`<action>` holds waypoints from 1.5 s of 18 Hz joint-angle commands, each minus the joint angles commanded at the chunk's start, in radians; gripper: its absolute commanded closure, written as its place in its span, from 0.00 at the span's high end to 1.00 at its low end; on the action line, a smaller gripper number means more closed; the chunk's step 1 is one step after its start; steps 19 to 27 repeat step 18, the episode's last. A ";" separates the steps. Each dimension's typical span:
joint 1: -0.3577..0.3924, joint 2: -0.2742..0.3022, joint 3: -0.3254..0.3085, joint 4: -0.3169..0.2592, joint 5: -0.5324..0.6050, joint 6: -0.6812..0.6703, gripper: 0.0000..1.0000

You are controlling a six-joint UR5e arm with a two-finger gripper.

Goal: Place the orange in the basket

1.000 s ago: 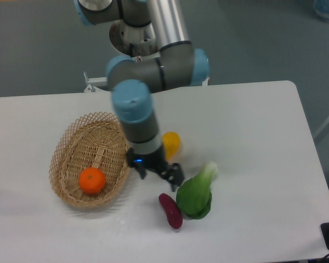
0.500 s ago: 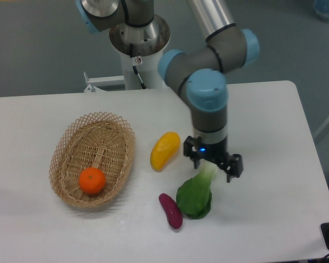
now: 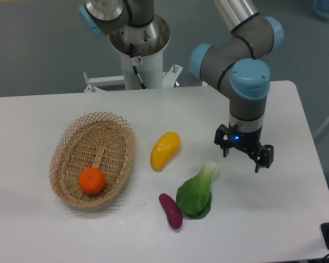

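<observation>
On the white tabletop (image 3: 71, 235), toward its left side, sits the oval tan woven wicker basket (image 3: 71, 143) with an open-lattice rim, and the small round bright-orange orange (image 3: 92, 181) rests inside it, in the near part of its floor. Just right of the basket, apart from its rim, lies an elongated yellow-orange mango-like fruit (image 3: 165, 150), tilted with its upper end to the right. Nearer the front edge lies a green leafy vegetable with a pale stalk (image 3: 197, 193), and touching or almost touching its left side is a small dark purple oblong vegetable (image 3: 170, 210). The grey and light-blue robot arm (image 3: 247, 82) reaches down over the right half of the tabletop, well apart from the basket. Its black two-finger end effector (image 3: 243, 153) hangs right of the leafy vegetable's stalk, fingers spread wide apart and nothing held between them, a small blue light glowing on its body.
</observation>
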 joint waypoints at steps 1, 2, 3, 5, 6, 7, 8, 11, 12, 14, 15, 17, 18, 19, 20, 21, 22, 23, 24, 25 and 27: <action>0.000 0.000 0.002 -0.006 0.000 0.014 1.00; 0.002 0.000 0.002 -0.008 -0.002 0.022 1.00; 0.002 0.000 0.002 -0.012 0.000 0.023 1.00; 0.002 0.000 0.002 -0.018 0.002 0.023 1.00; 0.002 0.000 0.002 -0.018 0.002 0.023 1.00; 0.002 0.000 0.000 -0.018 0.003 0.023 1.00; 0.002 0.000 0.002 -0.020 0.003 0.023 1.00; 0.002 0.002 0.002 -0.020 0.005 0.023 1.00; 0.000 0.002 0.002 -0.020 0.005 0.023 1.00; 0.000 0.002 0.002 -0.020 0.005 0.023 1.00; 0.000 0.002 0.002 -0.020 0.005 0.023 1.00; 0.000 0.000 0.002 -0.020 0.005 0.022 1.00; 0.000 0.002 0.003 -0.021 0.005 0.023 1.00; 0.000 0.002 0.003 -0.021 0.005 0.023 1.00; 0.000 0.002 0.003 -0.021 0.005 0.023 1.00; 0.000 0.002 0.003 -0.021 0.005 0.023 1.00; 0.000 0.002 0.003 -0.021 0.005 0.023 1.00; 0.000 0.002 0.003 -0.021 0.005 0.023 1.00; 0.000 0.002 0.003 -0.021 0.005 0.023 1.00; 0.000 0.002 0.003 -0.021 0.005 0.023 1.00; 0.000 0.002 0.003 -0.021 0.005 0.023 1.00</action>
